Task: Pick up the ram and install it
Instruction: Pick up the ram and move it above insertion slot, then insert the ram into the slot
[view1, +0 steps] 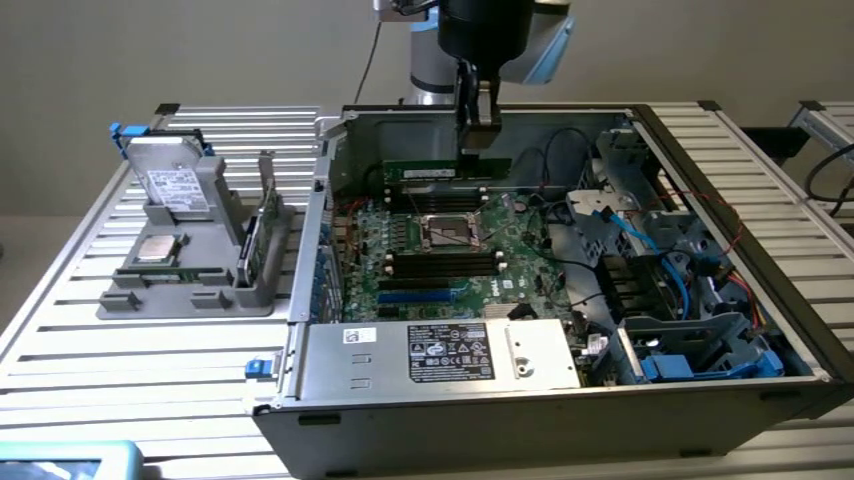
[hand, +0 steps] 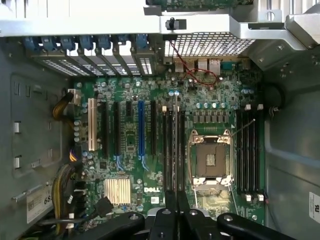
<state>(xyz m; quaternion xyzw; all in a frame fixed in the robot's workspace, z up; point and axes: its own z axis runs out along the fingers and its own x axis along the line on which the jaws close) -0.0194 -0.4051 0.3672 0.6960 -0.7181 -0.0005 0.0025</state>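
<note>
The gripper (view1: 477, 148) is hanging down from the arm into the open computer case (view1: 534, 425), and its fingers are clamping together on the upper edge of the ram (view1: 430, 172). The ram is a long green stick with a white label, and it is standing on its long edge, level, over the memory slots on the near side of the processor socket (view1: 451, 232). In the wrist view the gripper (hand: 175, 196) is looking straight down on the ram (hand: 175, 150), which is showing there as a thin line. It is lying along the black memory slots (hand: 167, 145) beside the processor socket (hand: 210, 160) and parallel with them. I cannot tell if its lower edge is already touching a slot or is hanging a little above it. On the other side of the socket a second group of memory slots (hand: 248, 150) is standing free. The case is lying on a table of aluminium slats (view1: 80, 340), with the power supply (view1: 441, 352) at its near wall and blue cables (view1: 674, 290) on the exterior view's right. On the exterior view's left, outside the case, a grey holder (view1: 200, 295) is carrying a hard drive (view1: 174, 187), a small square processor chip (view1: 158, 248) and a green board standing on its edge (view1: 267, 225) — all well apart from the gripper.
</note>
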